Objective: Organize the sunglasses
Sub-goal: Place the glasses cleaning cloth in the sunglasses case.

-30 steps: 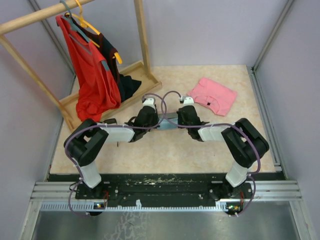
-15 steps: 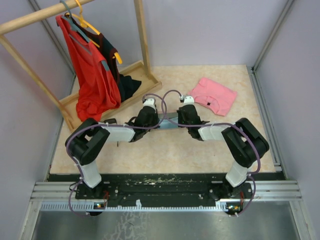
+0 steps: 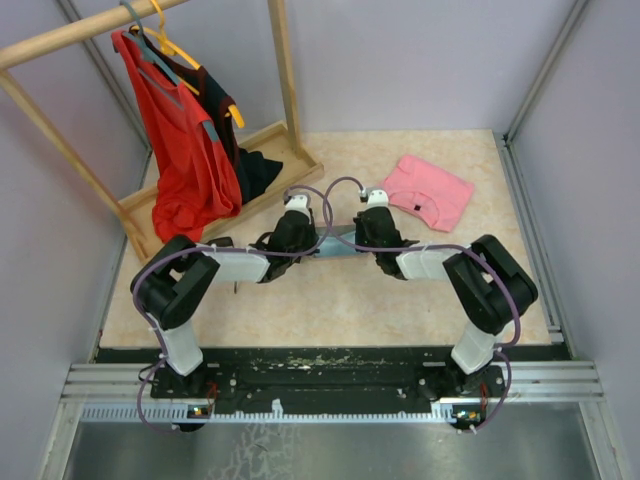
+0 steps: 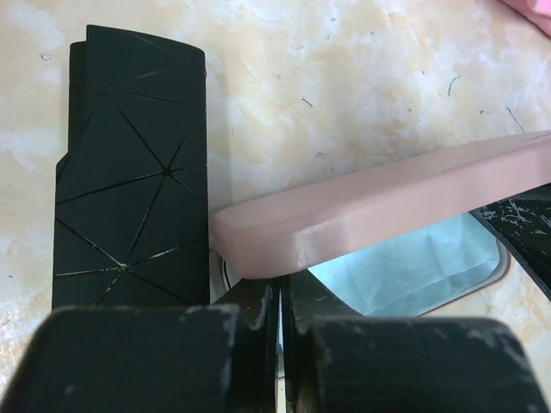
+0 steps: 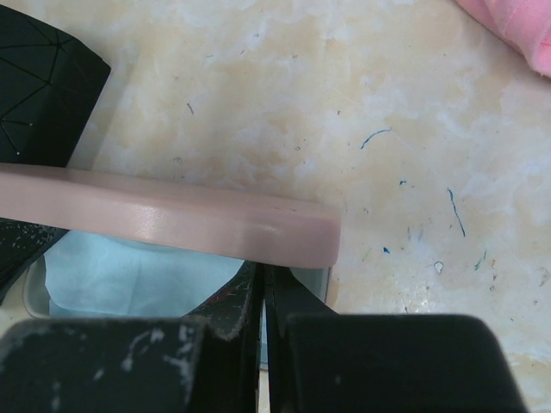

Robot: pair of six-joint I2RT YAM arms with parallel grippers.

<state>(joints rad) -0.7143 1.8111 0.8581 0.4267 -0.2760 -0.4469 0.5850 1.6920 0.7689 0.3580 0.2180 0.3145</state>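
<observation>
The sunglasses are partly hidden under my left arm. An open pink case lies between my two wrists. Its raised lid (image 4: 387,202) (image 5: 172,219) stands over a pale tray holding a light blue cloth (image 4: 413,267) (image 5: 129,280). My left gripper (image 4: 280,288) is shut, its tips tucked under the lid's left end. The right gripper (image 5: 261,271) is also shut, with its tips under the lid's right end. In the top view both grippers (image 3: 318,240) (image 3: 358,238) meet over the case (image 3: 338,243). A black case with a line pattern (image 4: 129,172) (image 5: 39,86) lies just left of the pink one.
A pink garment (image 3: 428,190) lies on the table at the back right. A wooden rack (image 3: 285,80) with a red top (image 3: 185,150) and a dark one on hangers stands at the back left. Grey walls close in the table.
The right wrist has crept slightly farther from the bases; the left arm and the cases stay put.
</observation>
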